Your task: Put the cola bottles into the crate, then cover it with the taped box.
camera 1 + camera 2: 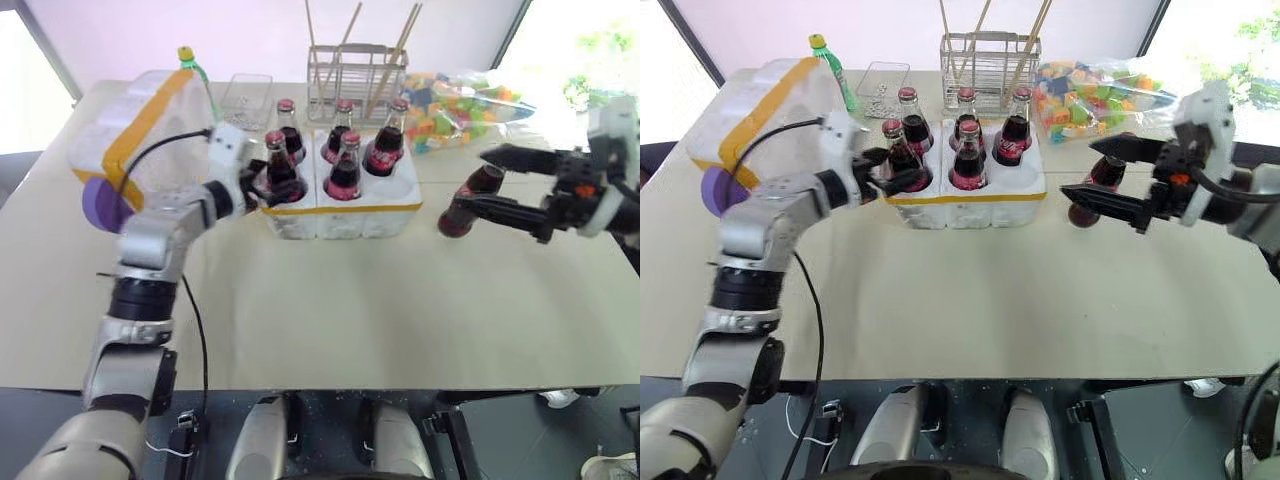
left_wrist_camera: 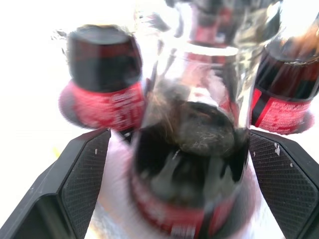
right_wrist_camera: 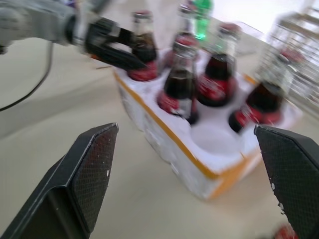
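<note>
Flanking front-left cola bottle [image 1: 279, 170] in crate [image 1: 340, 213], left gripper [image 1: 268, 185] fingers spread, not pinching glass. Right gripper [image 1: 1108, 180] wide open, empty; sixth bottle [image 1: 1095, 183] lying just below it. Taped box [image 1: 140, 130] beside left arm.

Left claw [image 1: 902, 172], fingers parted, reaches level toward two o'clock; right claw [image 1: 1098, 172], spread wide, points toward nine o'clock.
</note>
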Motion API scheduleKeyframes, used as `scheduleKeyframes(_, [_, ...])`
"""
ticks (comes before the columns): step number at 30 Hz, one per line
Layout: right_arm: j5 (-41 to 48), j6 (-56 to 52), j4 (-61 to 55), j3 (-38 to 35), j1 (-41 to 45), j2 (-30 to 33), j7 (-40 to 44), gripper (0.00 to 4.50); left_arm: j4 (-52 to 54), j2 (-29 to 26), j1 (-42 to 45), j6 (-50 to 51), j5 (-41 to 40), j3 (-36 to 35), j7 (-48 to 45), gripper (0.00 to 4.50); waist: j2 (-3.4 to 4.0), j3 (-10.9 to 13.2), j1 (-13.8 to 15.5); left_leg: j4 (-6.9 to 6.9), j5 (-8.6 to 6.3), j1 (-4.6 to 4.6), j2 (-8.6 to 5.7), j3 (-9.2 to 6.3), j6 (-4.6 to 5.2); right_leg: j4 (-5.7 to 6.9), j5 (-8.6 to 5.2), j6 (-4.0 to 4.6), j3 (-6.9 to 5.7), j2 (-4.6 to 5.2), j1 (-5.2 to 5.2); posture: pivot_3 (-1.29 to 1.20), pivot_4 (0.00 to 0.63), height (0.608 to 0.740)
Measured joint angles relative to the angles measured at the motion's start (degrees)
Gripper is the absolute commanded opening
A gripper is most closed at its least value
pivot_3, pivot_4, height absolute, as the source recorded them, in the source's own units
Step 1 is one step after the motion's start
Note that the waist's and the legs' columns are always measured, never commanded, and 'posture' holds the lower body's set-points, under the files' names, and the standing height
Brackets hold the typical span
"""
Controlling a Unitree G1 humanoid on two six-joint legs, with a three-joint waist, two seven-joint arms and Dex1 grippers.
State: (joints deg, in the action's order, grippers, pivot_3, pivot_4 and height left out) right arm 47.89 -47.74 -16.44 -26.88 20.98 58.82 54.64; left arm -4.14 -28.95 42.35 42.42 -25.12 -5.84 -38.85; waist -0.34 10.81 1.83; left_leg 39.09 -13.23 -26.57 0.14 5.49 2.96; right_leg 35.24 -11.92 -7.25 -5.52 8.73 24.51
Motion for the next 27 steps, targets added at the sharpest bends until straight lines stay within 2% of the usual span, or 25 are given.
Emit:
scheduleKeyframes(4, [3.3, -2.4, -5.3, -11.0, -10.9, -1.7, 0.1, 4.50, 7.4, -8.8, -1.3, 6.5, -10.5, -9.5, -6.3, 4.46, -0.02, 0.0, 0.2, 0.01, -0.01, 0.06, 0.09, 0.04, 0.01, -0.06, 0.00, 0.00, -0.01, -0.09, -0.12, 0.00, 0.150, 0.736])
scheduleKeyframes(7, [2.2, -2.1, -8.8, -14.4, -19.3, -5.0, -1.9, 4.50, 13.3, -16.2, -5.2, 10.3, -17.8, -14.2, -13.1, 4.46, 0.03, 0.0, 0.4, 0.03, -0.22, 0.16, 0.04, 0.07, 0.23, -0.15, -0.01, 0.02, 0.00, -0.04, -0.24, 0.00, 0.150, 0.736])
scheduleKeyframes(9, [-0.2, -1.2, -9.3, -13.9, -21.7, -7.0, -4.7, 4.50, 16.5, -18.1, -8.0, 12.2, -21.1, -14.7, -15.9, 4.46, 0.04, -0.1, 0.5, 0.06, -0.29, 0.16, 0.03, 0.05, 0.14, -0.20, -0.13, 0.24, 0.02, -0.04, -0.23, 0.00, 0.150, 0.736])
scheduleKeyframes(13, [-6.6, 3.1, -9.6, -10.2, -21.8, -11.8, -13.2, 4.50, 23.8, -18.2, -11.3, 13.5, -24.6, -9.8, -18.6, 4.46, 0.04, -0.1, 0.5, 0.05, -0.28, 0.22, 0.08, 0.01, 0.08, -0.27, -0.09, 0.34, 0.03, -0.09, -0.11, 0.00, 0.150, 0.736])
scheduleKeyframes(19, [-13.3, 8.5, -5.1, -2.0, -16.5, -22.8, -24.7, 4.50, 27.2, -16.9, -12.0, 10.2, -22.2, -1.0, -18.4, 4.46, 0.16, -0.1, 0.2, -0.07, -0.02, 0.15, 0.09, 0.27, -0.05, -0.11, -0.08, 0.32, 0.17, -0.13, -0.03, 0.00, 0.150, 0.736])
scheduleKeyframes(22, [-16.4, 12.7, 0.6, 0.4, -12.6, -26.4, -27.9, 4.50, 27.2, -15.2, -12.0, 8.7, -21.1, 1.1, -17.6, 4.46, 0.17, -0.1, 0.1, -0.05, -0.01, 0.16, 0.10, 0.32, -0.02, -0.13, -0.08, 0.32, 0.19, -0.16, -0.05, 0.00, 0.150, 0.736])
scheduleKeyframes(27, [-20.5, 19.0, 10.8, 4.6, -6.8, -28.4, -28.9, 4.50, 27.0, -13.5, -11.7, 8.1, -20.5, 2.3, -15.7, 4.46, 0.17, -0.1, 0.1, -0.05, 0.00, 0.16, 0.10, 0.32, -0.01, -0.12, -0.08, 0.30, 0.19, -0.17, -0.05, 0.00, 0.150, 0.736])
